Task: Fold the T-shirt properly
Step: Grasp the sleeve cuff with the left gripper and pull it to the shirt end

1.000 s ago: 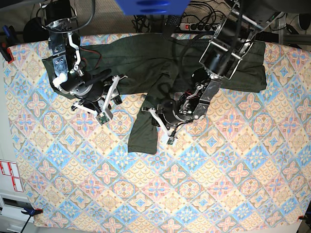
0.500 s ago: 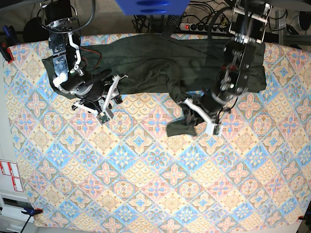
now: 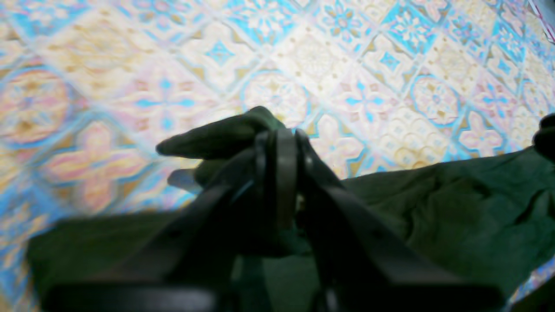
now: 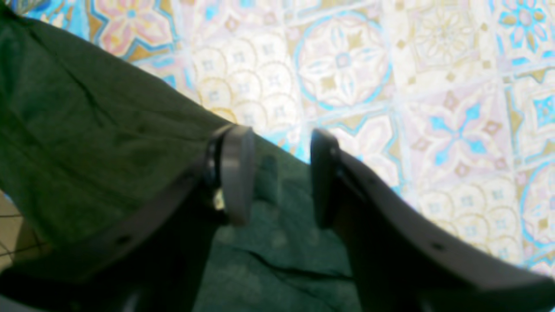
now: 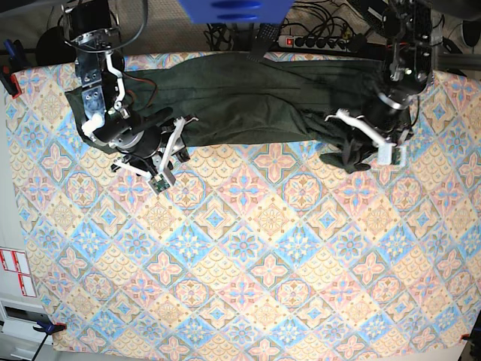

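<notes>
The dark olive-green long-sleeved knit T-shirt (image 5: 255,101) lies stretched along the far edge of the table covered by a patterned tile-print cloth (image 5: 248,286), reaching from near the far-left corner to the far-right corner as the base view shows it. It is roughly a long band, already doubled lengthwise by the look of it, though the layers cannot be counted.

The left gripper (image 5: 368,139) is near the table's far-right corner, its jaws closed tight on a bunched fold of the T-shirt (image 3: 225,138), probably a sleeve end, held well above the cloth beside the shirt's body. The fabric there is crumpled rather than laid flat.

The right gripper (image 5: 167,154) sits at the shirt's near edge toward the far-left part of the table, jaws partly open with nothing between them; the wrist view shows its fingers (image 4: 236,173) over the hem (image 4: 277,203).

Judging from this, the task is partway: the sleeve needs placing and smoothing, and the crosswise folds remain.
</notes>
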